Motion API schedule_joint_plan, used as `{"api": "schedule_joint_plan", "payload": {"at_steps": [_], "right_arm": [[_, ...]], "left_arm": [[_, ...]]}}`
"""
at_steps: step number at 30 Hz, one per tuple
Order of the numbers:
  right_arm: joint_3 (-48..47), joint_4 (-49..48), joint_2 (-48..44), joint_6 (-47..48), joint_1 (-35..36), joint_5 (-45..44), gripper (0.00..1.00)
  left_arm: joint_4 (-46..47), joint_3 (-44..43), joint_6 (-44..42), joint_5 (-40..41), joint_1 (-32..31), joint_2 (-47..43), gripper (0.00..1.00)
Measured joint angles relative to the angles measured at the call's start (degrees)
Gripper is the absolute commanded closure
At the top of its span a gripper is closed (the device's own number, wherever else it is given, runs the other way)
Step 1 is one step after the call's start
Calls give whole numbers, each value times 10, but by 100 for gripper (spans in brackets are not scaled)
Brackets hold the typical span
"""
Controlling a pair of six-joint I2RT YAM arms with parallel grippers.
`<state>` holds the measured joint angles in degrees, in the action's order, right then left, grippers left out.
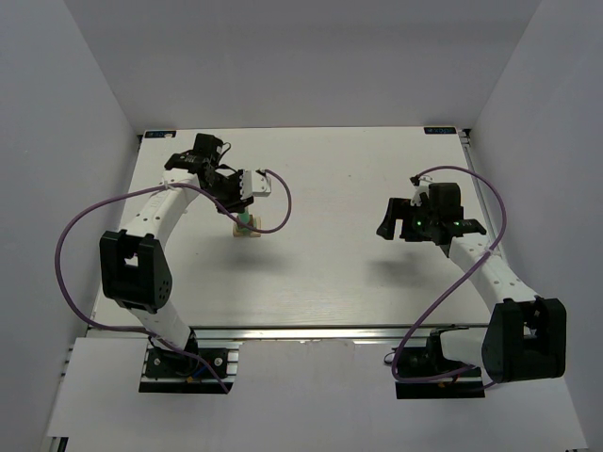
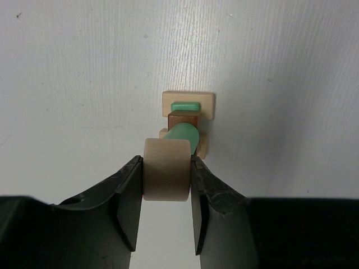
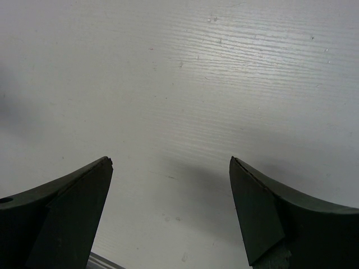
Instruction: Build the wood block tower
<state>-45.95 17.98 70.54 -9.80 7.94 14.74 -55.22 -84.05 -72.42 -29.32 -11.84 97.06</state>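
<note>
Left fingers [image 2: 126, 196] clamp a tan square-edged block [image 2: 165, 178] just over the tower [image 2: 188, 119], left half of the desk [image 2: 67, 84]. Looks lined up to cap it. Right fingers [image 3: 73, 213] are spread wide, empty, well apart from the tower.

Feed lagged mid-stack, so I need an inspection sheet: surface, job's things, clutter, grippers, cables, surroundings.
Surface: white table, no spills seen.
Job's things: wood block tower standing left of centre; light tan block held over it, contact unclear.
Clutter: nothing seen.
Grippers: left gripper fingers shut on the light tan block; right gripper open, holding nothing.
Cables: purple cables loop off both arms; the left one passes close to the tower.
Surroundings: white walls; metal rail at near edge.
</note>
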Motion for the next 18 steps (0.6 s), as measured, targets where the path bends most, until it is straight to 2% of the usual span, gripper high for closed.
{"api": "schedule_joint_plan", "payload": {"at_steps": [18], "right_arm": [[0, 1, 0, 6, 0, 4, 11]], "left_arm": [[9, 0, 4, 0, 0, 0, 62]]}}
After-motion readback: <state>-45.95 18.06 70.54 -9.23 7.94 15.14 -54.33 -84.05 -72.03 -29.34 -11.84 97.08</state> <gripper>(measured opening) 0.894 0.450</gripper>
